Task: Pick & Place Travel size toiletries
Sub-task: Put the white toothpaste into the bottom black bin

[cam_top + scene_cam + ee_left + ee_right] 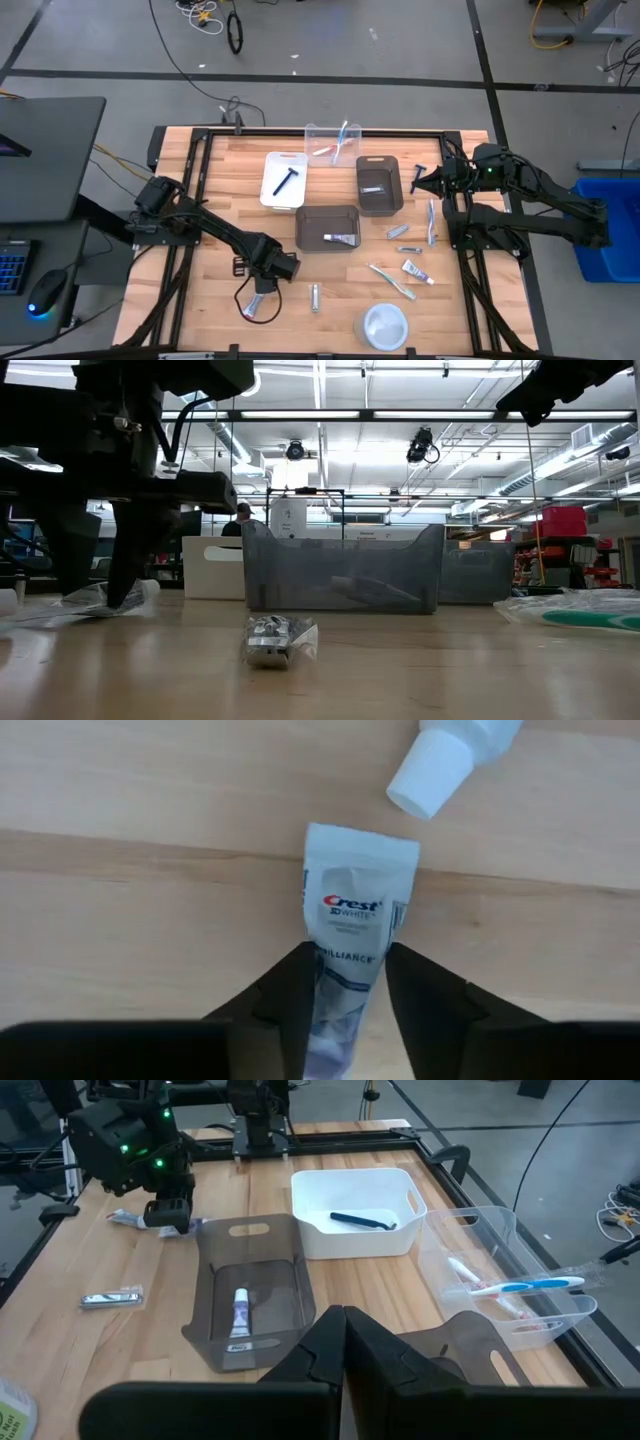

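My left gripper (258, 298) is low at the near left of the table, closing on a white Crest toothpaste tube (350, 915) that lies on the wood. A second tube's white cap (430, 778) lies just beyond it. A small silvery nail clipper rests flat on the table to the right of the gripper. My right gripper (345, 1342) is shut and raised over the far right of the table, beside a dark grey bin (379, 186). More tubes (418, 270) and toothbrushes (432, 220) lie loose on the right side. My left gripper has the toothpaste tube between its two fingers (298, 995), on the tube's body (350, 982) behind the flat crimped end. The fingers come from above and lie along the tube. The low view shows the tube on the table under the fingers.
Another dark grey bin (328, 228) at mid-table holds a toothpaste tube (343, 239). A white bin (284, 180) holds a black razor, and a clear bin (333, 143) holds toothbrushes. A round white dish (385, 325) sits at the near edge.
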Robot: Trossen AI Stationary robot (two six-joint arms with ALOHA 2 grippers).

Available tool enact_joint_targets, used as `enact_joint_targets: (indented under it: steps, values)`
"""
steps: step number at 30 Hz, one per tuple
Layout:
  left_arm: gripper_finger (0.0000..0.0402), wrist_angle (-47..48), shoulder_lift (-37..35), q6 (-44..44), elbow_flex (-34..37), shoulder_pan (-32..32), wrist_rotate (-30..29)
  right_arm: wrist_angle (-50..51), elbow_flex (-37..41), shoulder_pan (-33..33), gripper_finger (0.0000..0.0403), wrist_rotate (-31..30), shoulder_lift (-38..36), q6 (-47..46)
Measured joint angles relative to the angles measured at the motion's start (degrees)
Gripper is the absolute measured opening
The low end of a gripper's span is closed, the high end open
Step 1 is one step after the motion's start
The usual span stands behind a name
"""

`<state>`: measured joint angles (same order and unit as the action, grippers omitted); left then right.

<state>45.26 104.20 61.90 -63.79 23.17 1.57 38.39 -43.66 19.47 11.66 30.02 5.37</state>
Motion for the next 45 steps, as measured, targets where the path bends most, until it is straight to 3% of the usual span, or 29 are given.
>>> enact_joint_targets:
  steps: [8, 34, 45]
  values:
    - [0.0096, -0.2, 0.0, -0.1, 0.0, 0.0, -0.8, 0.0, 0.0, 0.0, 0.0014, 0.0, 0.0, 0.0]
    - [0.0092, 2.9, 0.0, -4.6, -4.6, 0.4, -0.5, 0.0, 0.0, 0.0, 0.0014, 0.0, 0.0, 0.0]
    - [0.0092, 3.9, -8.1, -10.5, 0.0, 0.9, -0.4, 0.0, 0.0, 0.0, 0.0014, 0.0, 0.0, 0.0]
